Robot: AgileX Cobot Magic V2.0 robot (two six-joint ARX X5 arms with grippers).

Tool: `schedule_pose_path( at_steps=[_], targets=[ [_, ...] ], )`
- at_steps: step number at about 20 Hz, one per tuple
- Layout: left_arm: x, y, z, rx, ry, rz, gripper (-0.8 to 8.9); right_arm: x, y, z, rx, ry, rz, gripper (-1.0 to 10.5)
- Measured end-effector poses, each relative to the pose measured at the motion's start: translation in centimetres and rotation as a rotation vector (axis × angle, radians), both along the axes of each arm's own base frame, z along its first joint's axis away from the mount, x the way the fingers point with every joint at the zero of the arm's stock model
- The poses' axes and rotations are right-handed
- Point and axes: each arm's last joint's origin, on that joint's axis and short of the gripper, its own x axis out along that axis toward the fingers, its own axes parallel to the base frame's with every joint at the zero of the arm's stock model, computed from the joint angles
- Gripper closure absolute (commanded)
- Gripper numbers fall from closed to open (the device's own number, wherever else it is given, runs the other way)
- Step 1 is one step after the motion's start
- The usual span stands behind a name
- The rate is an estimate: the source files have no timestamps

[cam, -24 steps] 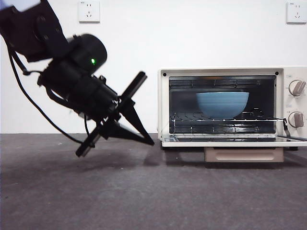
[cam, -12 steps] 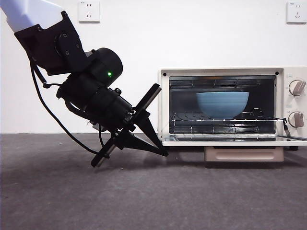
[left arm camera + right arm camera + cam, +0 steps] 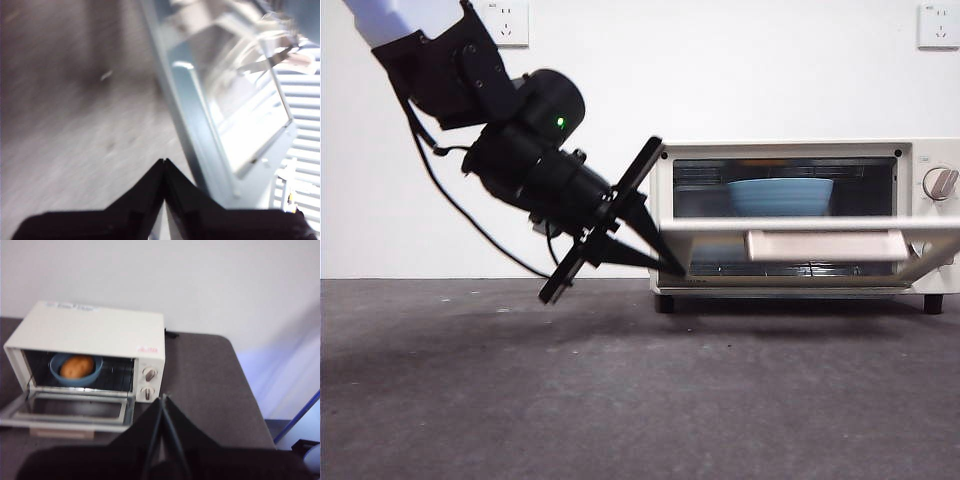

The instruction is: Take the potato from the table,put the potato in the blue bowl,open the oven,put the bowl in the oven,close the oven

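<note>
Nearest in the front view is the table (image 3: pixel 620 400), dark grey and rough w/ pale specks, bare up front. Above its left half the left gripper (image 3: pixel 660 255) slants down from the upper left corner, tips under the left end of the oven (image 3: pixel 805 215) door's (image 3: pixel 810 225) raised edge. That door sits part-way up — front edge about mid-height of the opening, beige handle (image 3: pixel 825 245) hanging below it, blurred. Jaws are pressed together to a single point, nothing between them; the left wrist view (image 3: pixel 164 167) shows the same, tips meeting beside the door's pale frame (image 3: pixel 200 145), whether touching it can't be told.

Behind the door, the blue bowl (image 3: pixel 780 195) rests on the rack inside; from the front only its upper part shows over the door edge, and the potato can't be seen there. The right wrist view — high, looking down from far off — does show the potato (image 3: pixel 76 366) lying in the bowl (image 3: pixel 75 370), at the left of the cavity. Right gripper (image 3: pixel 164 400) hangs well away from the oven, jaws closed and empty.

Farthest back: white wall (image 3: pixel 720 70), two sockets (image 3: pixel 506 22) up high.
</note>
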Motion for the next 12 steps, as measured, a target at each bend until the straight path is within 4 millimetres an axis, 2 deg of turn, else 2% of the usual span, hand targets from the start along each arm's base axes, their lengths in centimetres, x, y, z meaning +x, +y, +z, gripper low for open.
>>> schedule_pose_path(
  at_steps=[3, 12],
  targets=[
    [0.7, -0.4, 1.5, -0.027, -0.044, 0.001, 8.20, 0.7, 0.2, -0.7, -0.008, 0.037, 0.000, 9.6],
    [2.5, -1.3, 5.9, -0.110, -0.164, 0.005, 8.20, 0.7, 0.2, -0.7, -0.008, 0.038, 0.000, 9.6]
  ],
)
